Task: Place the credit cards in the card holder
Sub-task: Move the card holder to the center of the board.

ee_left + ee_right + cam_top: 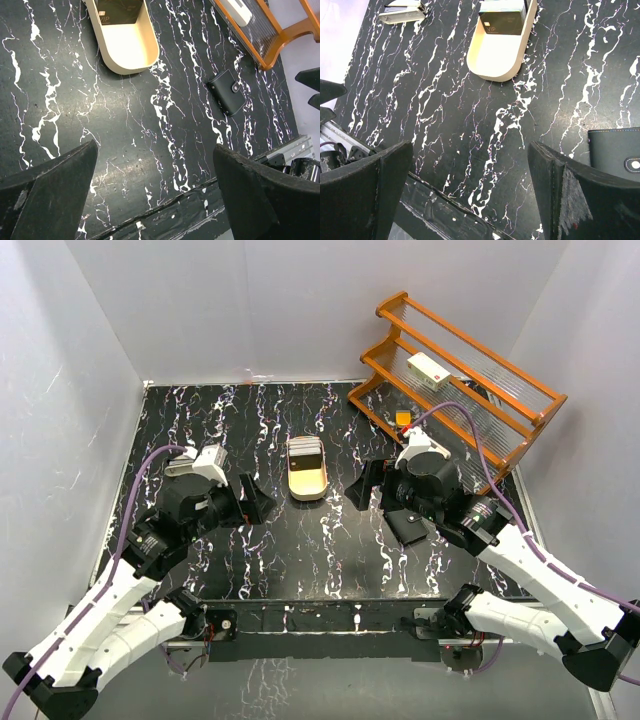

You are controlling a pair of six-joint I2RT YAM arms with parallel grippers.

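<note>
Two grippers, jaws released, gripping nothing: left gripper, right gripper. We see tray between them, slightly ahead; credit cards stacked in its far end. Card holder shut, flat, just outside right jaws, beneath that arm. Wooden rack beyond right gripper, at table edge. Open tabletop between jaws and tray.

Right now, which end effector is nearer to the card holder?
Right. The right end effector hangs close beside the card holder; the left end effector is well off to its left.
</note>
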